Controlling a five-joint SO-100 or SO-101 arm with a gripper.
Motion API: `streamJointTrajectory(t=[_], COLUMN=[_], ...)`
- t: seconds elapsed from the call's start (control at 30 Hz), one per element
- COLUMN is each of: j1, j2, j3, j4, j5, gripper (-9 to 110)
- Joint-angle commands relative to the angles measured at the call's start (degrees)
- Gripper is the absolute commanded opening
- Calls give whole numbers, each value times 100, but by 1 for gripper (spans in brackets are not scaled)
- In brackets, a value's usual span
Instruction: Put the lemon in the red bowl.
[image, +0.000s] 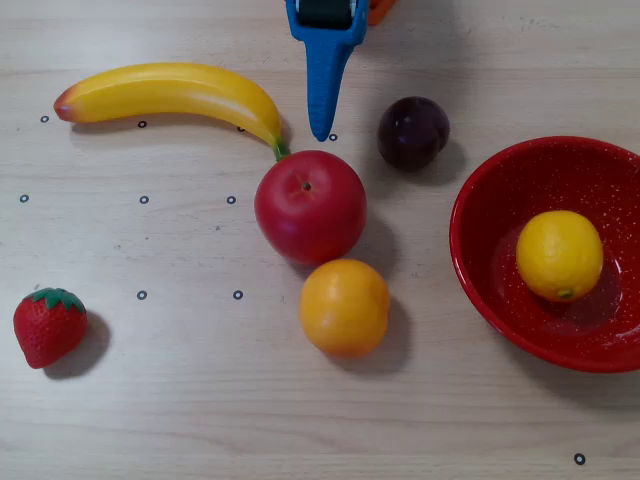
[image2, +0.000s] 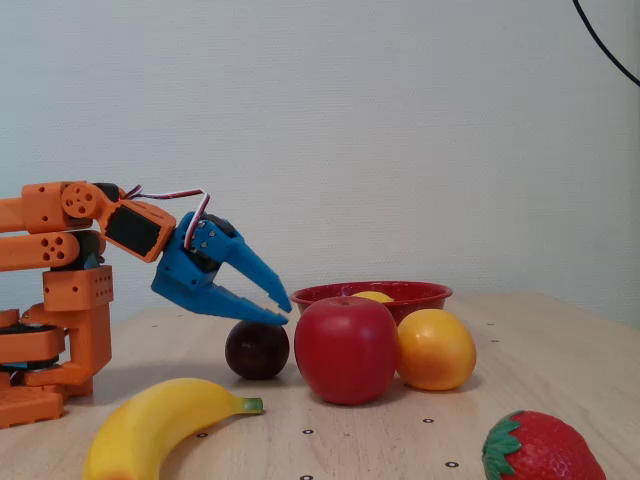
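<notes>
The yellow lemon (image: 559, 255) lies inside the red speckled bowl (image: 478, 285) at the right edge of the overhead view. In the fixed view only its top (image2: 372, 296) shows above the bowl's rim (image2: 415, 292), behind the apple. My blue gripper (image: 322, 130) is at the top centre of the overhead view, well left of the bowl, between the banana's stem and the dark plum. In the fixed view the gripper (image2: 286, 312) hangs just above the plum, its jaws meeting at the tips with nothing between them.
A red apple (image: 310, 205), an orange fruit (image: 344, 306) and a dark plum (image: 412, 132) lie between the gripper and the bowl. A banana (image: 170, 93) lies at the upper left and a strawberry (image: 49, 325) at the lower left. The orange arm base (image2: 60, 310) stands at the fixed view's left.
</notes>
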Motion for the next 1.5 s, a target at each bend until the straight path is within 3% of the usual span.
streamJointTrajectory(t=[0.0, 0.43, 1.47], j1=[53, 53, 53], j2=[211, 580, 580], j3=[70, 70, 70], j4=[114, 1415, 1441], j5=[-202, -457, -501], gripper=[0, 0, 0])
